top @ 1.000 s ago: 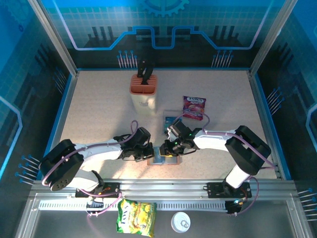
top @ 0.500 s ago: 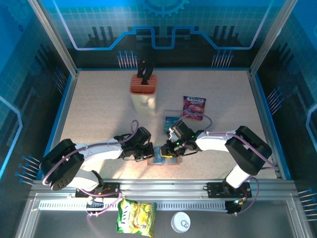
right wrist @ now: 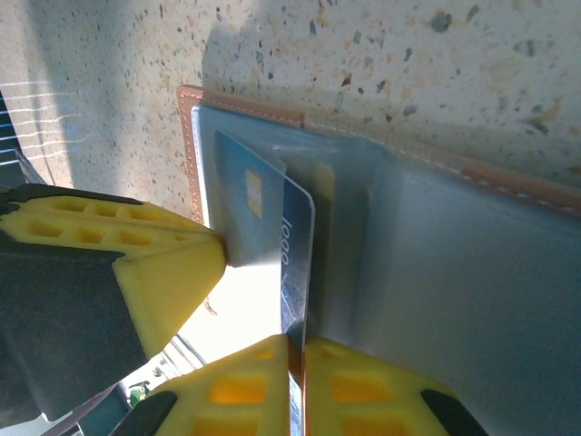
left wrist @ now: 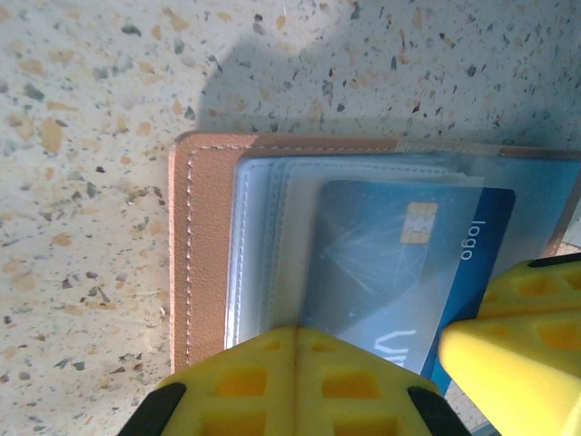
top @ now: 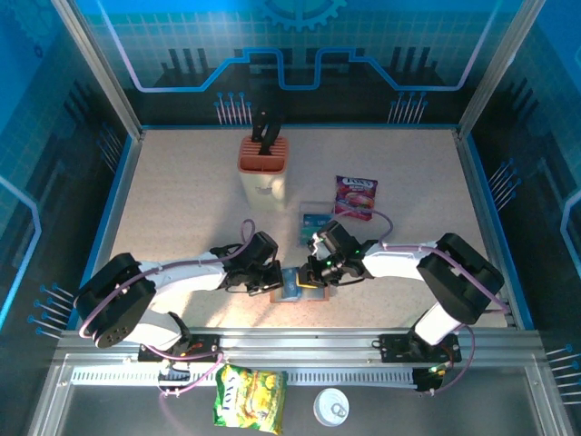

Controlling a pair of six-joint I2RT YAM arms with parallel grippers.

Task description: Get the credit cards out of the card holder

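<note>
The brown card holder (top: 311,296) lies open on the table near the front, its grey-blue pockets up (left wrist: 204,245) (right wrist: 472,272). A blue credit card (left wrist: 390,263) with a gold chip sticks partly out of a pocket. My left gripper (left wrist: 297,341) is shut, its tips pressing on the pocket's near edge. From the other side, my right gripper (right wrist: 297,350) is shut on the edge of the blue credit card (right wrist: 295,245). In the top view the left gripper (top: 280,278) and right gripper (top: 315,275) meet over the holder.
A clear tray (top: 313,205) with a teal card in it sits just behind the holder. A purple snack packet (top: 356,195) lies to its right and an orange-topped knife block (top: 263,168) stands behind. A yellow packet (top: 250,396) and a white lid (top: 331,407) lie beyond the front rail.
My right gripper's fingers have closed onto the blue card's edge, and its wrist has shifted slightly right. The left arm has stayed put on the holder.
</note>
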